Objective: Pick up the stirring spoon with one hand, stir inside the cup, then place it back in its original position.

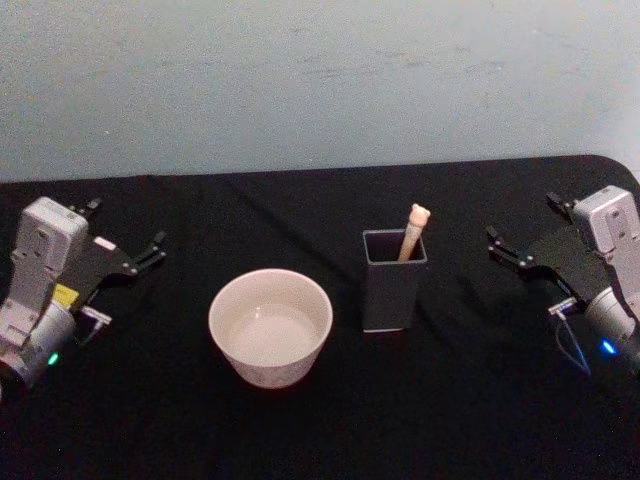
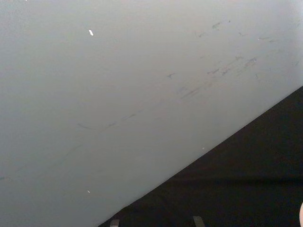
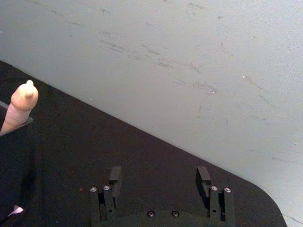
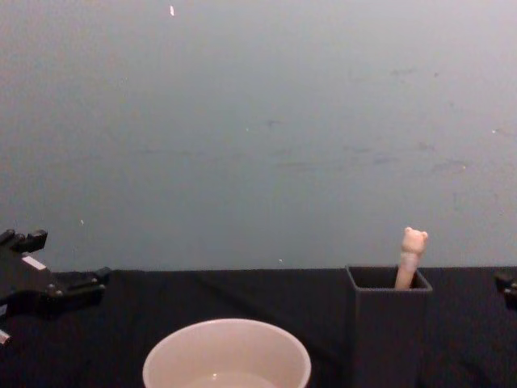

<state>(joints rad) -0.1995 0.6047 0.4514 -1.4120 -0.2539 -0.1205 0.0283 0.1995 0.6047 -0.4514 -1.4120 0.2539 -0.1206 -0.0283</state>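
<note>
While neither arm touches anything, the cup [image 1: 270, 325] stands nearest the front edge of the black surface [image 1: 300, 440], slightly left of centre. Near it, toward the right edge and a little farther back: dark grey holder [image 1: 392, 290], with the stirring spoon [image 1: 413, 232] leaning inside, bear head above the rim. Left gripper [image 1: 125, 225] at the left edge, right gripper [image 1: 525, 218] at the right edge. Jaws of the 2 grippers: spread apart, empty.

Bowl of stirring spoon [image 1: 414, 228], apparently inside holder [image 1: 392, 295]
</note>
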